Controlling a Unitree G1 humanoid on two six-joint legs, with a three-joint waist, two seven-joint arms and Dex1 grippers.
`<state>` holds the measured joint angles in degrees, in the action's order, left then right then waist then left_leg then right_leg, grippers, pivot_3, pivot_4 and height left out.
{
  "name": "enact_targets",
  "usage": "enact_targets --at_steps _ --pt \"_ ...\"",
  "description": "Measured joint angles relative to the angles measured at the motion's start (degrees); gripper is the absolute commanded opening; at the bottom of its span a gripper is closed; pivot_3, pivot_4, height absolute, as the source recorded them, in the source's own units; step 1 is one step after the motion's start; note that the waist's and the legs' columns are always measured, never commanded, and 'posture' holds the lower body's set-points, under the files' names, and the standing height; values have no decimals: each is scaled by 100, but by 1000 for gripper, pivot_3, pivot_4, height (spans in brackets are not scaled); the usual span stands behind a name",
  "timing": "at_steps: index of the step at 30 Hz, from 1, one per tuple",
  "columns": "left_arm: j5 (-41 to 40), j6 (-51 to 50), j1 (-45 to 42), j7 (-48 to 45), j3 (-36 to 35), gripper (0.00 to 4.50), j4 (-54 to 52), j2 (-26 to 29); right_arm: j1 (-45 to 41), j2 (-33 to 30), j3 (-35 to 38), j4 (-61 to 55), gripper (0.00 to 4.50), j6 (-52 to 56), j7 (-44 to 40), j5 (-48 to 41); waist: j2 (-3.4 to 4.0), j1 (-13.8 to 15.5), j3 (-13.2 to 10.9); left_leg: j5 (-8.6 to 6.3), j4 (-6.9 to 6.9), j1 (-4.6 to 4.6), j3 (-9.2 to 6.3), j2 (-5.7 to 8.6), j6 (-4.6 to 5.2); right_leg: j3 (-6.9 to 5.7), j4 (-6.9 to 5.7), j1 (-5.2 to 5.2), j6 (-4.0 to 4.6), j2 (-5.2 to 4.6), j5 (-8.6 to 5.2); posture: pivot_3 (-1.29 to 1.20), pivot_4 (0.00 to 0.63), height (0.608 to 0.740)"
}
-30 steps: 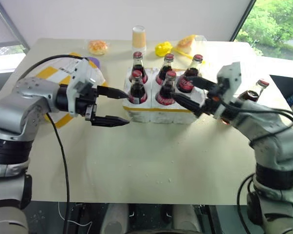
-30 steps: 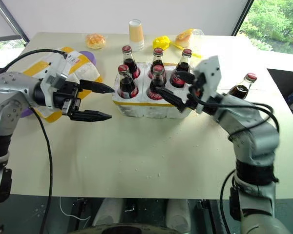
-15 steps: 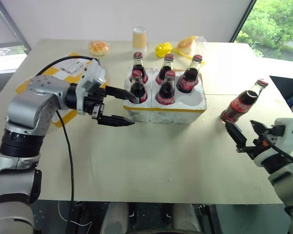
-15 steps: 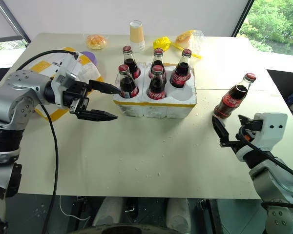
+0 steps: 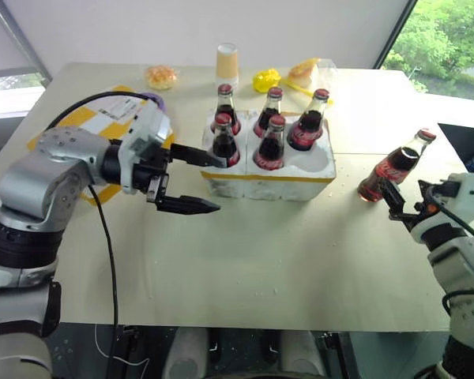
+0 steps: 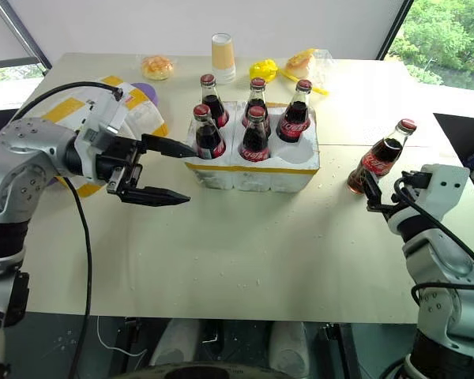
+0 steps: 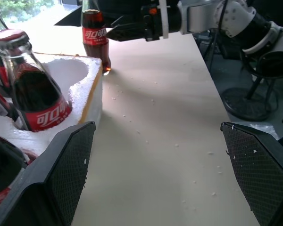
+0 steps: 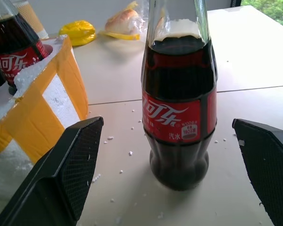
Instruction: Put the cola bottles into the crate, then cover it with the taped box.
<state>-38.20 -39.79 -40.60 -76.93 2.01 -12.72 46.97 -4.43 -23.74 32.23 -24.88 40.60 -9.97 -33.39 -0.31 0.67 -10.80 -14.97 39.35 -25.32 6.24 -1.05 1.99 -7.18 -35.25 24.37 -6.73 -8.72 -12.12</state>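
Observation:
Several cola bottles [image 5: 270,142] stand in the wells of the white, yellow-banded crate [image 5: 268,180]; its front right well is empty. One more cola bottle [image 5: 395,167] stands alone on the table to the right. My right gripper [image 5: 408,201] is open just in front of it. In the right wrist view that bottle [image 8: 179,108] rises between and beyond the two fingers. My left gripper [image 5: 219,184] is open at the crate's front left corner, holding nothing. The taped box [image 5: 95,118] lies behind my left arm, partly hidden.
At the back of the table are a purple plate [image 5: 152,100], a paper cup [image 5: 226,59], a wrapped bun [image 5: 159,76], a yellow object [image 5: 263,79] and a bagged snack [image 5: 304,69]. The table's right edge [image 5: 458,170] is off to the right of the lone bottle.
My right gripper has swung from the crate's right side out to the right and down, and now faces the lone bottle. The left gripper has stayed put.

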Motion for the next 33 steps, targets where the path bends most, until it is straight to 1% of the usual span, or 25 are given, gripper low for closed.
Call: enact_targets --at_steps 7,21,24,25,26,33 --pt "-122 -157 21 171 -109 4500 -162 37 -341 -92 -378 692 4488 -434 -194 326 1 -7 0 0 0 1 0 1 0 2 0 0 0 2 0 0 150 740" --pt "-243 -268 -23 366 -123 4500 -219 147 -1011 -207 -610 2382 4488 -1464 -579 852 1 -15 0 2 0 1 4 2 -2 3 0 0 -1 2 0 0 150 740" --pt "-243 -268 -24 372 -123 4500 -218 151 -1123 -207 -642 2564 3636 -1610 -644 858 1 -15 -1 2 0 1 4 2 -3 3 0 0 -1 2 0 0 150 740" --pt "-243 -268 -26 375 -122 4500 -218 151 -1155 -207 -669 2571 3097 -1630 -650 861 1 -15 -1 2 0 1 4 2 -3 3 0 0 -1 2 0 0 150 740" --pt "-244 -269 -29 378 -123 4500 -219 153 -1159 -207 -676 2574 2751 -1632 -645 877 2 -9 -1 2 0 1 4 2 -3 3 0 0 -1 2 0 0 150 740" --pt "-247 -359 -30 415 -123 4500 -220 184 -1166 -207 -685 2496 2777 -1543 -630 825 6 -21 -3 3 0 1 5 1 -4 4 0 1 -1 2 0 0 150 740"
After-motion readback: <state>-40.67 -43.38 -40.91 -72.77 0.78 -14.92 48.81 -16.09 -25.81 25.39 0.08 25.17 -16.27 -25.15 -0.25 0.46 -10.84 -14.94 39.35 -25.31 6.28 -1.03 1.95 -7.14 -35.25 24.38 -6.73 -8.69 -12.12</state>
